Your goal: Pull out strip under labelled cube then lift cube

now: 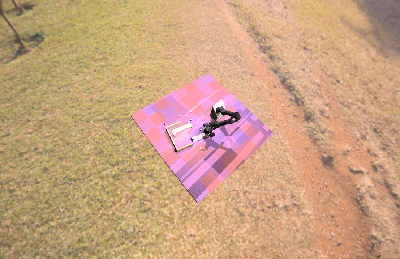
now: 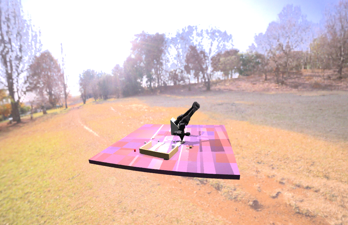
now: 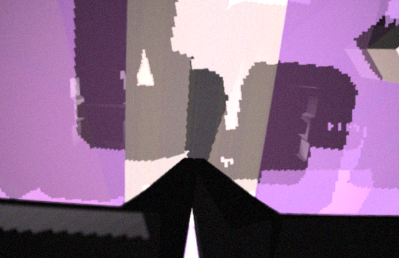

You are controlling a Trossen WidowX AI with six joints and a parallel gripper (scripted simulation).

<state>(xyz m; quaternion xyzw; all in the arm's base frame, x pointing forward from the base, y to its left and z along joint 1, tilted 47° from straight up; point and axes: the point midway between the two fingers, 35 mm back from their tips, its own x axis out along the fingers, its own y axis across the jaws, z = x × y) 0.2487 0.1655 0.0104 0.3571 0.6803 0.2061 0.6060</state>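
Observation:
My gripper (image 1: 206,136) (image 2: 182,140) (image 3: 192,168) is shut, with nothing seen between its fingers. Its tips point down at the top of a pale strip (image 1: 198,138) (image 3: 155,119); its shadow meets them there, so they are at or just above the surface. A whitish cube (image 1: 193,138) (image 2: 173,145) is at that strip's far end from the arm. A second pale strip (image 1: 183,127) lies alongside, inside the frame, with another small cube (image 1: 174,134) at its far end. I cannot read a label on either cube. The gripper body hides the near strip's arm-side end in the top view.
A low wooden three-sided frame (image 1: 184,147) (image 2: 153,153) opens toward the arm. A red block (image 1: 164,123) (image 2: 134,150) lies outside it. A brown block (image 1: 203,149) (image 2: 190,146) lies beside the near strip. Several small pale blocks lie beyond the second strip.

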